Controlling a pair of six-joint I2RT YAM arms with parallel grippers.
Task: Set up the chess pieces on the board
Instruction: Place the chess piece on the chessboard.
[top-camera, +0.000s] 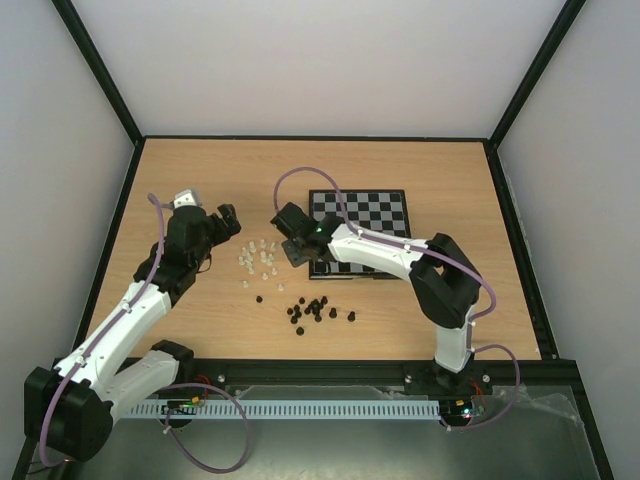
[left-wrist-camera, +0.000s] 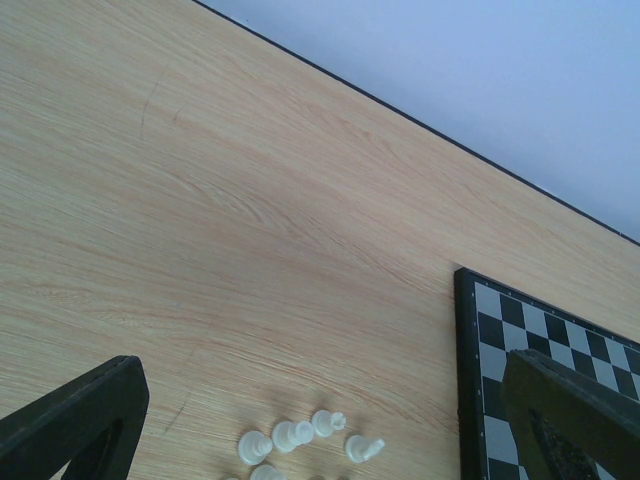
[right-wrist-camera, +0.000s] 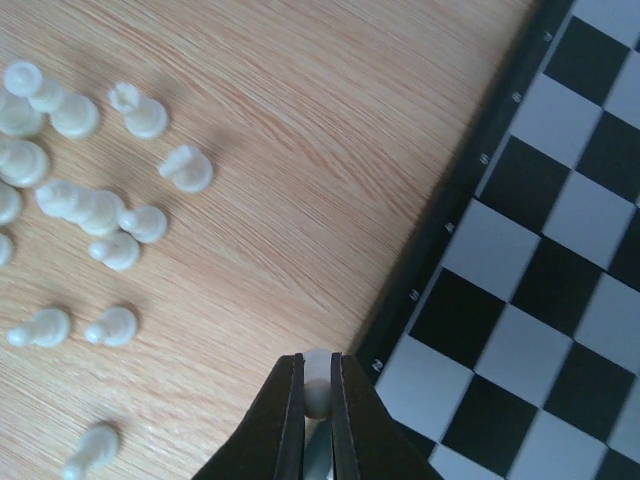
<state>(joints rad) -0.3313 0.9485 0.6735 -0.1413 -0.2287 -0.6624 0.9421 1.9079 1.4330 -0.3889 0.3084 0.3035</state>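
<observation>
Crowded chess pieces (right-wrist-camera: 85, 210) left of board (right-wrist-camera: 545, 330); bare table (right-wrist-camera: 300, 150) between.

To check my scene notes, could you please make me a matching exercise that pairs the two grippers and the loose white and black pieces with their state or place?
Column one:
1. right gripper
2. left gripper
3. loose white pieces
4. black pieces

Column two:
A. open, holding nothing
B. on the table, between the left gripper and the board
C. shut on a white piece by the board's left edge
D. on the table, just off the board's near left corner

Pairs: 1-C, 2-A, 3-B, 4-D.
</observation>
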